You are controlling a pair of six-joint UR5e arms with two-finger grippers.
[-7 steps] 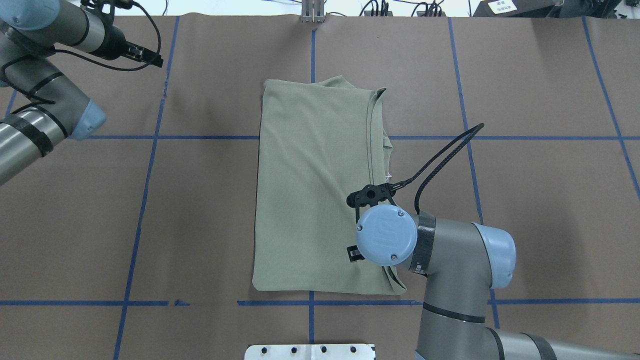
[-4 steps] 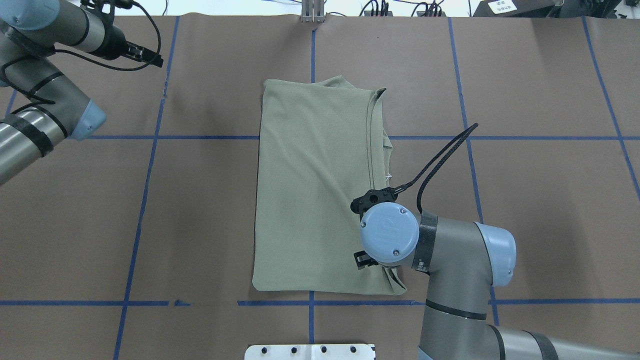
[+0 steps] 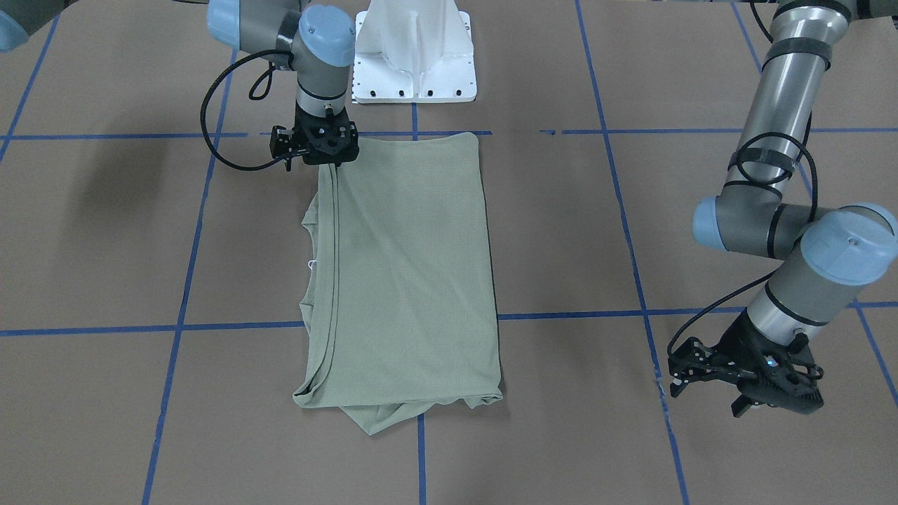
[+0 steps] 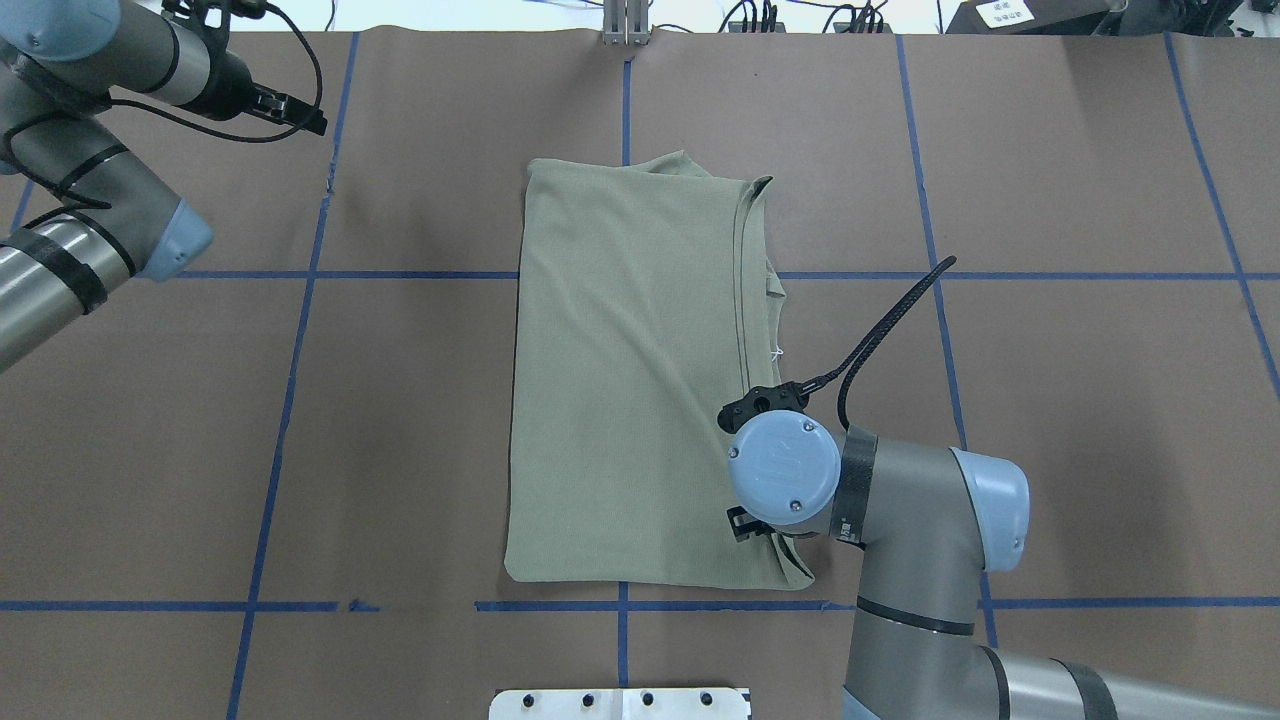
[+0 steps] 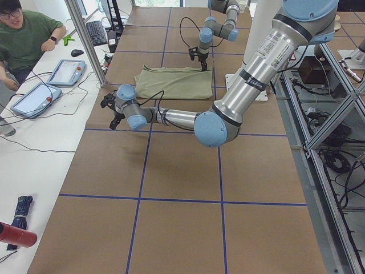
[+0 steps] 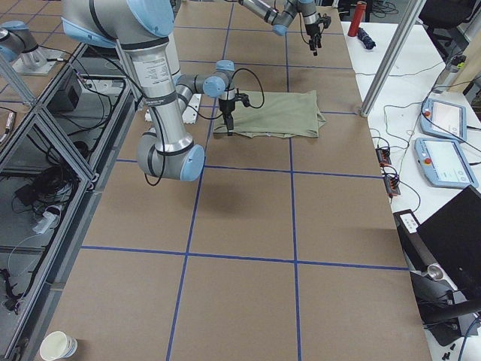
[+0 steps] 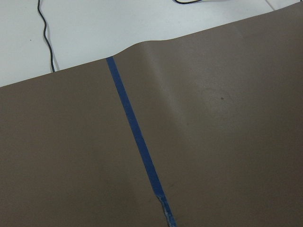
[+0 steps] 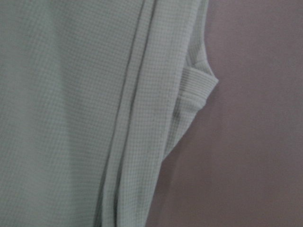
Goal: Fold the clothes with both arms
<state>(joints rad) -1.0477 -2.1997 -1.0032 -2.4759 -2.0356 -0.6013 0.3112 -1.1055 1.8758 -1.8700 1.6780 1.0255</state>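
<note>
The table (image 4: 1050, 400), covered in brown paper and gridded with blue tape lines (image 4: 300, 275), carries the white pedestal base (image 3: 414, 52) at the robot's edge. From there the left arm (image 4: 70, 250) reaches far out and off to the robot's left. The right arm (image 4: 920, 540) bends in close, just out from the base on its right side. The sage-green shirt (image 4: 630, 380) lies flat on the table straight out from the base. It is folded into a long rectangle, with its near hem just beyond the base's front and its layered fold edges along the robot's right. The right gripper (image 3: 327, 160) points straight down at the shirt's corner nearest the base, on that layered side, and seems to touch the cloth. The left gripper (image 3: 761, 396) hangs over bare table well away from both the base and the shirt. Both grippers' fingers are wide apart. A small white tag loop (image 4: 779, 351) peeks out at the shirt's right edge, further from the base than the right gripper.
</note>
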